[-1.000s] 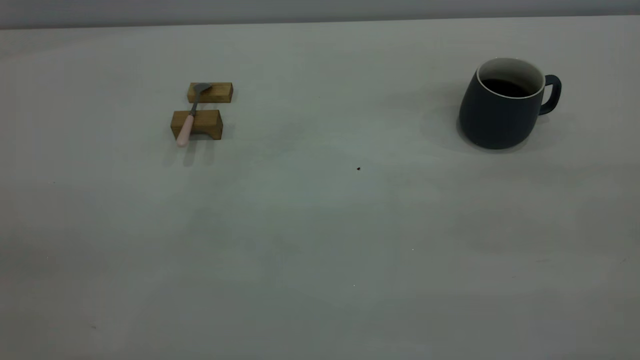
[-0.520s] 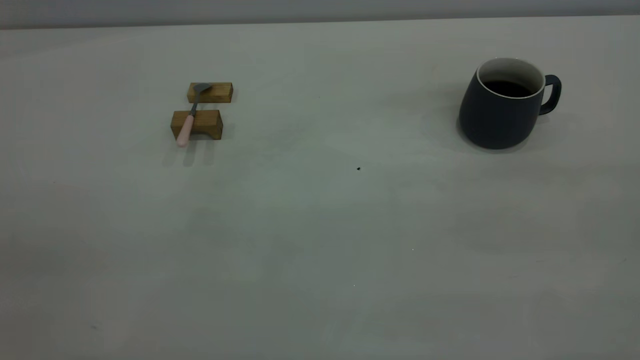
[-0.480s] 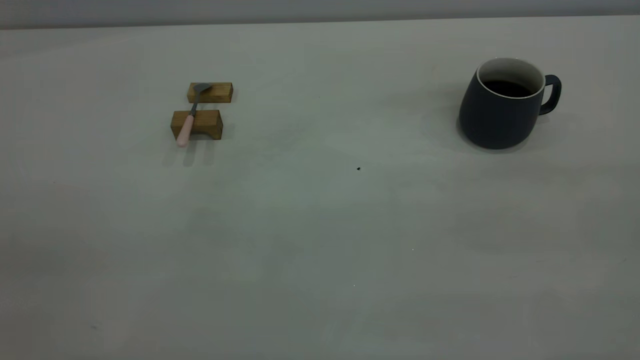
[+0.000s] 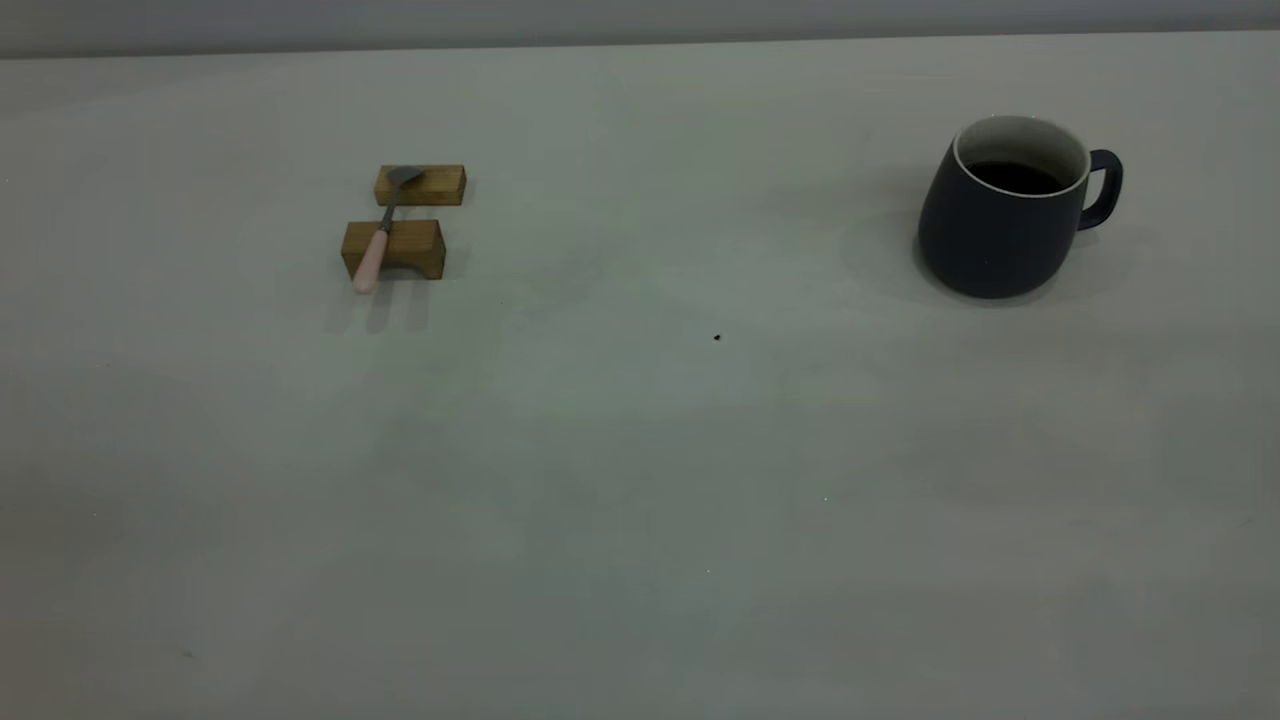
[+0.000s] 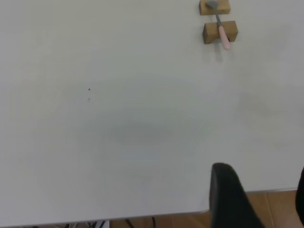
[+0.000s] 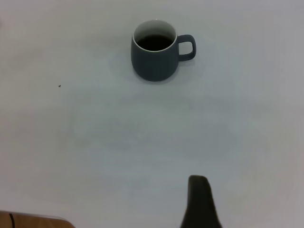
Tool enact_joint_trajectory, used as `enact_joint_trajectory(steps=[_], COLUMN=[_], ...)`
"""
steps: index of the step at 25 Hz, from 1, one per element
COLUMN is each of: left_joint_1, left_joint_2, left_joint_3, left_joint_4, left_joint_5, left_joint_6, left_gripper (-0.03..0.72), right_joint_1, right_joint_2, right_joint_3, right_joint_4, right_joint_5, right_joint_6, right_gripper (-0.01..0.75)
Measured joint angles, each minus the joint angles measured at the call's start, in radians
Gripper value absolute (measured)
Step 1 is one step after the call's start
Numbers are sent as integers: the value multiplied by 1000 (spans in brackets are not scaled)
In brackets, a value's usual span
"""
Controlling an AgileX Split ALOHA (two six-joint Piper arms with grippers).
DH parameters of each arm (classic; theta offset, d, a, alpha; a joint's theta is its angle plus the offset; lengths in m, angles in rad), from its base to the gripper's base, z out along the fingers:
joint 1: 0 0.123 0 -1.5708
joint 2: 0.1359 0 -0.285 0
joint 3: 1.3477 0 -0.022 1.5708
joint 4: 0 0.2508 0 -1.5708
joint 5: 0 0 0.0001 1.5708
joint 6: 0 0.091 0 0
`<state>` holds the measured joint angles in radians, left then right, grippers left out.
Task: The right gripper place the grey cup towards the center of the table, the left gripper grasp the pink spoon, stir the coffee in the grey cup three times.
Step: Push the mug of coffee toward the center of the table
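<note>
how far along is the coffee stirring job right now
Nothing looks done yet. The grey cup with coffee stands at the table's right side, not the center. The pink spoon lies across two wooden blocks, ungrasped. Neither gripper holds anything. Left: move the cup, grasp the spoon, stir three times.

Both arms outside exterior view; left gripper (image 5: pixel 259 199), right gripper (image 6: pixel 202 202) cropped at frame edge.

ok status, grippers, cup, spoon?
Left gripper and right gripper both back near table edge, holding nothing. Cup far right, untouched. Spoon on wooden blocks. Nothing in the way.
</note>
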<state>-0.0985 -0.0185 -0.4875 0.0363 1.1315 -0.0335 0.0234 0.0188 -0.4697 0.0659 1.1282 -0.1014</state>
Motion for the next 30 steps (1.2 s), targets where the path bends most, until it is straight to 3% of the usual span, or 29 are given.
enact_joint_trajectory(steps=[8, 14, 25, 30], left_joint_1=[0, 0, 0, 0], left_joint_2=[0, 0, 0, 0], left_joint_3=[0, 0, 0, 0], left_joint_4=[0, 0, 0, 0], left_joint_5=[0, 0, 0, 0], left_joint_6=[0, 0, 0, 0], left_gripper=[413, 413, 413, 413], right_joint_1=[0, 0, 0, 30], right_joint_2=[39, 440, 1074, 1361], right_joint_3=[-21, -117, -202, -283], right_joint_4=[-6, -45, -112, -100], right_joint_5=[-4, 36, -347, -404], right_joint_6=[7, -42, -304, -405], right_gripper=[591, 591, 591, 591])
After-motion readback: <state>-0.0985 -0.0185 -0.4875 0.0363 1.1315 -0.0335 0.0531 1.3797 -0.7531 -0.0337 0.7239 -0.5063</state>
